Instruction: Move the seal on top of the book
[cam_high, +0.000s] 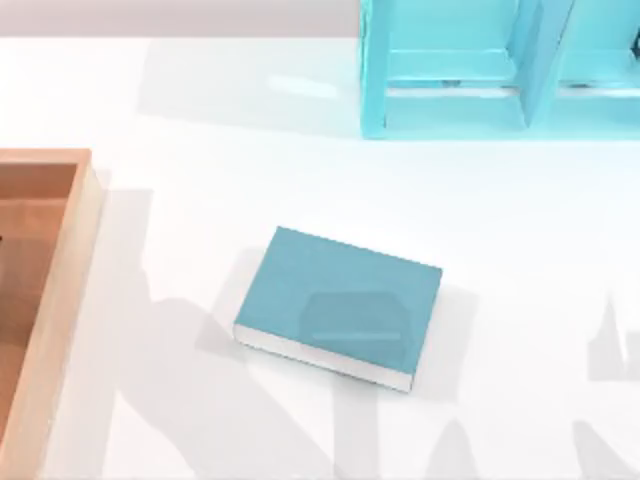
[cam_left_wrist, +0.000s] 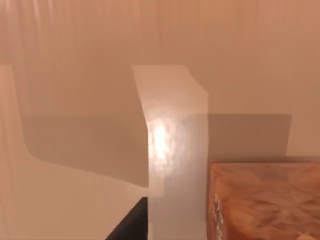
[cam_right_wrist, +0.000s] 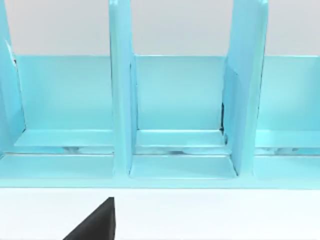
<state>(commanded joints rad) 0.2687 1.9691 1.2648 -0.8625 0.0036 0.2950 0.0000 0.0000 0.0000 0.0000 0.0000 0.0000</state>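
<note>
The book (cam_high: 340, 303), thick with a plain teal cover and white page edges, lies flat at the middle of the table. In the left wrist view a red-orange block with faint yellowish marks, the seal (cam_left_wrist: 262, 200), stands close to the camera against pale wooden walls. A dark part of my left gripper (cam_left_wrist: 131, 223) shows beside it, apart from it. A dark part of my right gripper (cam_right_wrist: 95, 223) shows over the white table, facing the turquoise shelf.
A large orange-brown wooden tray (cam_high: 70, 260) sits at the table's left edge. A light turquoise shelf unit (cam_high: 450, 110), also (cam_right_wrist: 175, 165), with upright dividers stands at the back right. White table surrounds the book.
</note>
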